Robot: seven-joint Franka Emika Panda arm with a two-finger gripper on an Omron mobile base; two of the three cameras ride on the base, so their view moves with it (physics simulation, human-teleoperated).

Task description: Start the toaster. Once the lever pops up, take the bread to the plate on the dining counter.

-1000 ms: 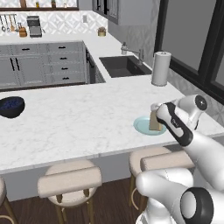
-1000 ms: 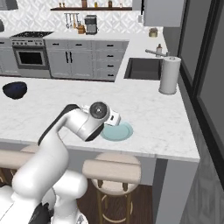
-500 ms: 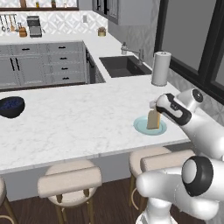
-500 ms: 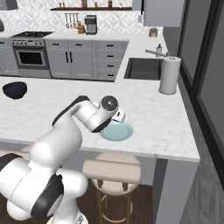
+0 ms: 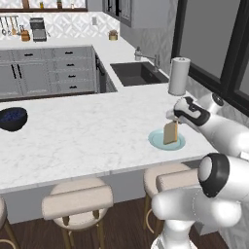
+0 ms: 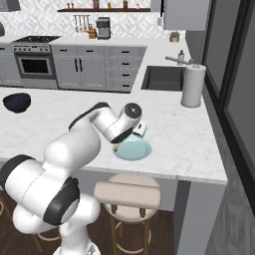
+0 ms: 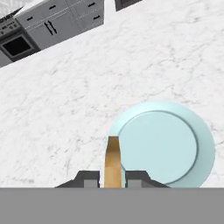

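One slice of bread (image 5: pixel 170 133) stands upright on the plate (image 5: pixel 155 141), edge-on between the two opened dark fingertips of the gripper (image 7: pixel 113 177), with a gap on each side of it. Going left to right with the plate as landmark: far to its left on the dining counter (image 5: pixel 82 136) sits a dark bowl (image 5: pixel 11 118); the plate lies near the counter's front edge; beyond it to the right stands a paper towel roll (image 5: pixel 178 76), with the sink (image 5: pixel 138 73) behind. Compared with a second ago, the wrist has swung up and back toward the roll side while the slice has stayed over the plate's right half, its lower edge touching the surface. By my judgement the carry is finished and the release has begun; only backing away remains. Let go while it stands this upright, the slice may topple, possibly onto the rim.
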